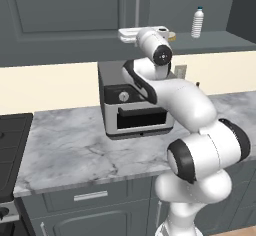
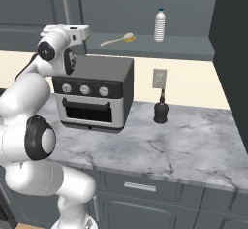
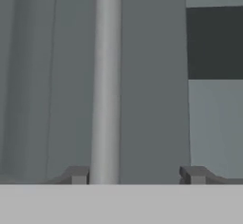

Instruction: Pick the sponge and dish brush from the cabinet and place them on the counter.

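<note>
1. gripper point(image 3: 134, 174) fingertips stand apart close before the cabinet point(image 3: 152, 99) door, its slim handle point(image 3: 107, 76) just beside one tip; nothing gripped.
2. dish brush point(image 2: 117, 40) lies on the cabinet shelf, near a bottle point(image 2: 160, 24).

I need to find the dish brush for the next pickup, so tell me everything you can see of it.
The dish brush lies flat on the grey shelf of the open cabinet. It has a thin, pale cream handle and a round tan bristle head. The handle points left toward the arm and the head points right, toward the clear bottle, which stands apart from it. Nothing touches it but the shelf. The toaster oven stands on the counter below it.
</note>
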